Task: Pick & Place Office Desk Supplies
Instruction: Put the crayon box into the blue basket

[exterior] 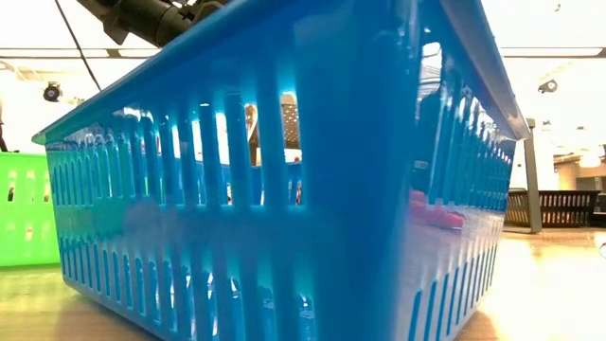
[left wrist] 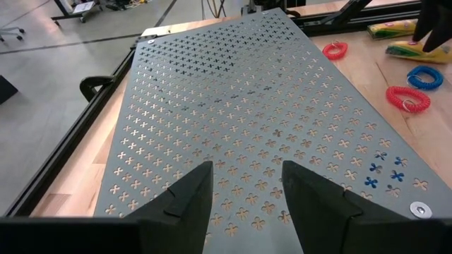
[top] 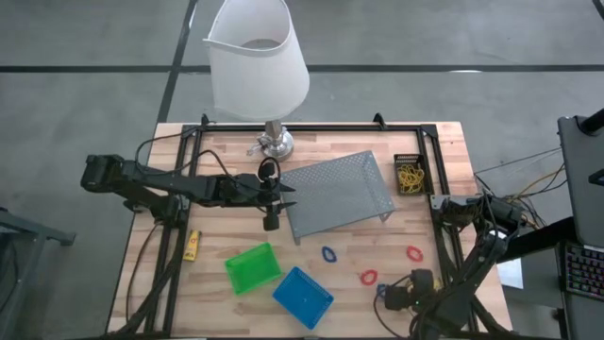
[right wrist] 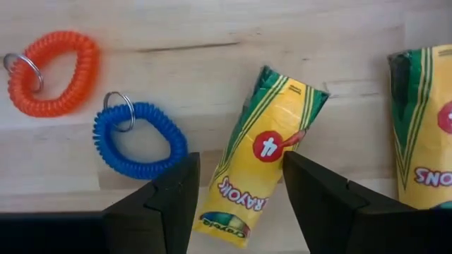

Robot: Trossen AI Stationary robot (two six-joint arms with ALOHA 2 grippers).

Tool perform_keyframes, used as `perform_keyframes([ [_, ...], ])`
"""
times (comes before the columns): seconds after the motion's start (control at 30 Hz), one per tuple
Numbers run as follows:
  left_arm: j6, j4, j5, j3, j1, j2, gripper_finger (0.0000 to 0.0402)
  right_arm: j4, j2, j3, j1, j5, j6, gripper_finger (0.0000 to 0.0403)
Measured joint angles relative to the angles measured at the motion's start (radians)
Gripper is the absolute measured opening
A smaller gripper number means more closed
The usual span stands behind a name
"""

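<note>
Yellow-and-green paper crayon packet at centre: "4" in red circle, partial "RAYOK" lettering | second yellow-and-green packet at 3 o'clock: cut-off letters "ONS"

Green bin and blue bin sit side by side; coil loops lie scattered just right of them, yellow crayon pack to the left

Overhead whole table, low view pressed against blue bin

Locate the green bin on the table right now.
In the high view the green bin sits near the table's front edge, left of centre, beside the blue bin and below the grey mesh tray.
</note>
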Motion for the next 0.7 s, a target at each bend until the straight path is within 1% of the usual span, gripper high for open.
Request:
perform_keyframes([
  [0.33,0.0,0.0,0.0,0.0,0.0,0.0,0.0175,0.004,0.0,0.019,0.005,-0.052,0.025,0.0201],
  [0.57,0.0,0.0,0.0,0.0,0.0,0.0,0.0175,0.005,0.001,0.012,0.004,-0.048,0.093,0.0201],
  [0.63,0.0,0.0,0.0,0.0,0.0,0.0,0.0175,0.006,0.002,0.01,0.004,-0.043,0.131,0.0201],
  [0.7,0.0,0.0,0.0,0.0,0.0,0.0,0.0175,0.007,0.002,0.008,0.004,-0.042,0.232,0.0201],
])
